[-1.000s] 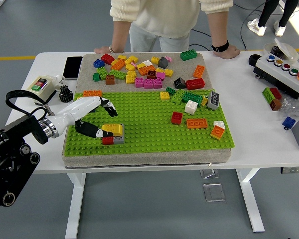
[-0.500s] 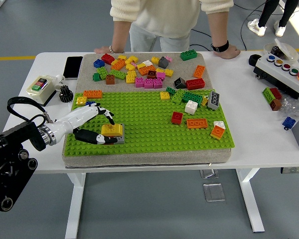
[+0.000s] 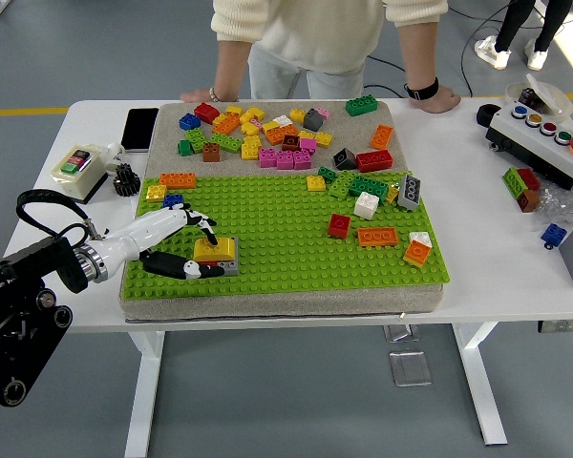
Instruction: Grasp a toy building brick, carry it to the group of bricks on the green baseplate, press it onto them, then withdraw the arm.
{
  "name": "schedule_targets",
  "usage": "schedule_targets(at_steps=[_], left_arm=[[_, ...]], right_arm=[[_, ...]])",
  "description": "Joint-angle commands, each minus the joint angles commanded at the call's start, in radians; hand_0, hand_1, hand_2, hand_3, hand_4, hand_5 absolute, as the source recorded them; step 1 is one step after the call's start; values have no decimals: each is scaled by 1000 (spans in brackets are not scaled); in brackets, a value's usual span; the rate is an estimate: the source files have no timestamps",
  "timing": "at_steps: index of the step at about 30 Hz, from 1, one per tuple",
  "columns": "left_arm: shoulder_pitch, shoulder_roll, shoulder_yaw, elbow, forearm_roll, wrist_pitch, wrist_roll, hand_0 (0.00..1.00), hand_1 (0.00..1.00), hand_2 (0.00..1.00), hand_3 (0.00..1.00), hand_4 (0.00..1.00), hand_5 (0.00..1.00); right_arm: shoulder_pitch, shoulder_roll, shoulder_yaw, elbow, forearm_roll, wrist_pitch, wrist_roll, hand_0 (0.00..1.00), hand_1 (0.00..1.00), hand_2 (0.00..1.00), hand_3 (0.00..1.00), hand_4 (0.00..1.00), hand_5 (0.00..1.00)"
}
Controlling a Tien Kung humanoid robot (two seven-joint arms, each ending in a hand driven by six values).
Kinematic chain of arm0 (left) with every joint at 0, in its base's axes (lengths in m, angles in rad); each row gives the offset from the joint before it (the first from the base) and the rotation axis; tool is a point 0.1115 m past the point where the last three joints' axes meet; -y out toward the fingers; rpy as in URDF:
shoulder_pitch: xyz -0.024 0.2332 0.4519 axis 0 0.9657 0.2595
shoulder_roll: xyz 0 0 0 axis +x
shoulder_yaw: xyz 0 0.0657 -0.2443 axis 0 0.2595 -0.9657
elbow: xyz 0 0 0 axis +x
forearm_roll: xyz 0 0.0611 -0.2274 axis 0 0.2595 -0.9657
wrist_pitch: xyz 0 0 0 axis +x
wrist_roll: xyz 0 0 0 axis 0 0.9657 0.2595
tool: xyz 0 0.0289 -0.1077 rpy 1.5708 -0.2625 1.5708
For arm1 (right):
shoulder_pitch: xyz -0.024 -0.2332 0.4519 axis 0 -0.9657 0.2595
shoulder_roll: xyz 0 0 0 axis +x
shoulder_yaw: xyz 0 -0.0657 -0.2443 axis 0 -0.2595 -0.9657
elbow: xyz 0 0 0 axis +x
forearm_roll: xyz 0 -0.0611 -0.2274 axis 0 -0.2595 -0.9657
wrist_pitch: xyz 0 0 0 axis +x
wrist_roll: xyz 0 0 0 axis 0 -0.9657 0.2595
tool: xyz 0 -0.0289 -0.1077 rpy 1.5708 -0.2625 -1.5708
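One yellow brick [image 3: 216,249] on a small stack, left hand [image 3: 177,243] outstretched low, fingers open around it, green baseplate [image 3: 286,239].

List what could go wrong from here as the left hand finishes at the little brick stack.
1. The left hand is open around the yellow brick on the small stack; pulling back at an angle could knock it off.
2. The stack sits close to the green baseplate's near edge, so a sideways tug might tip it.
3. The blue brick lies beside the forearm and could get swept.

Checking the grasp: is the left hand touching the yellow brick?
Not gripping it. The head view shows the left hand's fingers open around the yellow brick.
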Motion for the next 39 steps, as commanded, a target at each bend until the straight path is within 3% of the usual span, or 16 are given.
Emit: schedule_targets(at_steps=[18,39], left_arm=[[-8,-17,2,33,5,3,2,998,906,868,620,998,696],[-1,-20,5,43,37,1,3,998,905,870,616,998,684]], right_arm=[[2,0,3,0,1,1,0,732,635,684,623,943,487],[2,-1,6,0,3,1,1,733,635,684,622,942,487]])
